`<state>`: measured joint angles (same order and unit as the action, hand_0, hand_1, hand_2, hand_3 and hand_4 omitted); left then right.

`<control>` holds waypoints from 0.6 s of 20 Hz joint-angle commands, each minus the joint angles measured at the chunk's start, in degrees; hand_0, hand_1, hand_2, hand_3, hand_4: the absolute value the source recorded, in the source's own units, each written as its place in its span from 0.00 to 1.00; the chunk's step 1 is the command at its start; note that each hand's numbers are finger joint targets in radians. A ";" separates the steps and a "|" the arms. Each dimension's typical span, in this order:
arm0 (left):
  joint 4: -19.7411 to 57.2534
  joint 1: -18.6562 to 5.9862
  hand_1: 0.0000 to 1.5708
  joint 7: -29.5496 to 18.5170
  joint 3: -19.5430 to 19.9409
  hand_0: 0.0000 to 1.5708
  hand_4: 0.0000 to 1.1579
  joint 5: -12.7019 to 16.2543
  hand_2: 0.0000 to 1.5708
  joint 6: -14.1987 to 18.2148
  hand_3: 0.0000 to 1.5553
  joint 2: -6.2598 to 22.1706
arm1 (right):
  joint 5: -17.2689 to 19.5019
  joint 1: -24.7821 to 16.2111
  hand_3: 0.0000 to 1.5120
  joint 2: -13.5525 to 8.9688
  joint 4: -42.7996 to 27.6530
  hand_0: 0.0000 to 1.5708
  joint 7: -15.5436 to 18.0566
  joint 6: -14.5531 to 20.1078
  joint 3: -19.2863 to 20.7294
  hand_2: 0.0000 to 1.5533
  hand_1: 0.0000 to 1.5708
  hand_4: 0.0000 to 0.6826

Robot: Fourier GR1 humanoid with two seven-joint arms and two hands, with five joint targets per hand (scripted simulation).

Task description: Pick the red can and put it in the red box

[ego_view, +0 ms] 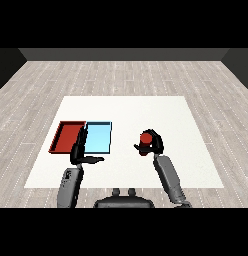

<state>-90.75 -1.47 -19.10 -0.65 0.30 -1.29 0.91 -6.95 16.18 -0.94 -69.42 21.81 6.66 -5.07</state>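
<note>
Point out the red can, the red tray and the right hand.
red can (144, 136): head view, on its red top, showing above the curled fingers.
red tray (66, 136): head view, on its bare red floor.
right hand (155, 145): head view, on the black hand curled round the can.

Right hand curled round red can, right of trays

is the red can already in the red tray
No, the red can is in the right hand, right of both trays, apart from the red tray.

Single head view: looks down and forward across the white counter, forearms entering from lower corners.
</note>
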 commanded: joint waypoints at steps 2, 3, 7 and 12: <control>-4.80 0.70 0.00 6.24 -7.06 0.00 0.00 0.98 0.00 1.47 0.00 -0.87 | -0.80 2.61 0.94 0.90 -4.14 0.91 -3.16 5.67 -4.36 0.93 0.91 0.96; 0.43 -4.80 0.00 5.02 -9.28 0.00 0.00 0.61 0.00 5.92 0.00 -0.88 | 0.96 -2.09 0.94 0.45 -9.09 0.91 -5.93 2.88 -3.62 0.93 0.91 0.96; 1.74 -4.32 0.00 5.35 -9.89 0.00 0.00 0.96 0.00 4.55 0.00 -0.89 | -2.29 -0.37 0.94 0.91 -5.45 0.91 -0.45 6.39 -7.60 0.93 0.91 0.96; 5.22 -6.68 0.00 3.89 -17.51 0.00 0.00 2.61 0.00 11.56 0.00 -0.90 | -3.15 5.16 0.94 0.93 -2.43 0.91 -2.03 7.87 -6.93 0.93 0.91 0.97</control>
<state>-88.62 -7.02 -13.36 -11.70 1.77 5.13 0.06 -8.78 18.86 -0.16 -73.75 19.14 11.93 -9.96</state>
